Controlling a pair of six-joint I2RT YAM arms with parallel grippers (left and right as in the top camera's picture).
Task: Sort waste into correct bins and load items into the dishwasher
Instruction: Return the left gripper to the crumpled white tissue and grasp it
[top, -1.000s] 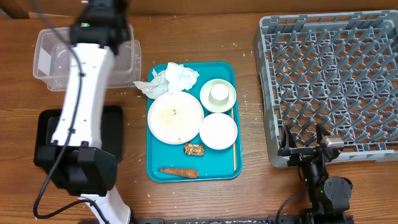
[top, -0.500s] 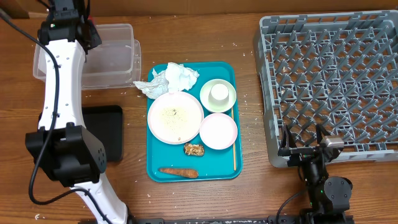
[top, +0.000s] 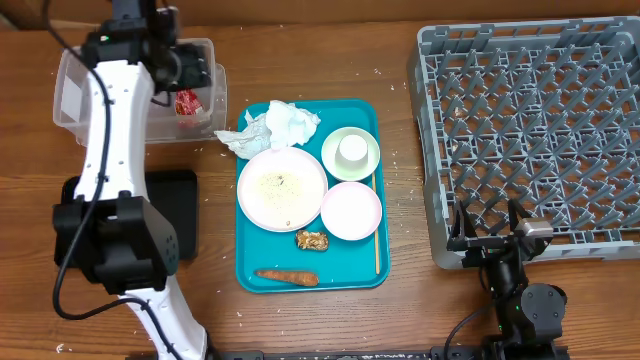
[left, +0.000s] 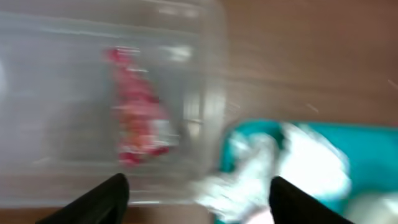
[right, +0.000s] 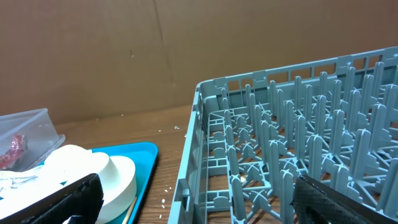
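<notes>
A red wrapper (top: 187, 102) (left: 137, 115) lies inside the clear plastic bin (top: 75, 120) at the back left. My left gripper (top: 190, 70) (left: 199, 208) hovers over that bin's right end, open and empty; its wrist view is blurred. The teal tray (top: 250, 270) holds a crumpled white tissue (top: 285, 125) (left: 280, 165), a plate with crumbs (top: 282, 187), a cup on a green saucer (top: 351, 152), a white bowl (top: 351, 210) (right: 93, 174), a chopstick (top: 376, 225), a brown food piece (top: 312, 240) and a carrot (top: 287, 277). My right gripper (top: 490, 235) (right: 199, 205) stands open at the front edge of the grey dishwasher rack (top: 530, 130) (right: 280, 155).
A black tray (top: 175, 215) sits on the table left of the teal tray, partly under the left arm. The rack fills the right side of the table. Small crumbs are scattered on the wood around the teal tray.
My left gripper has opened and swung over the clear bin, first left, then back right. The red wrapper now lies loose in the bin. The right arm has not moved.
</notes>
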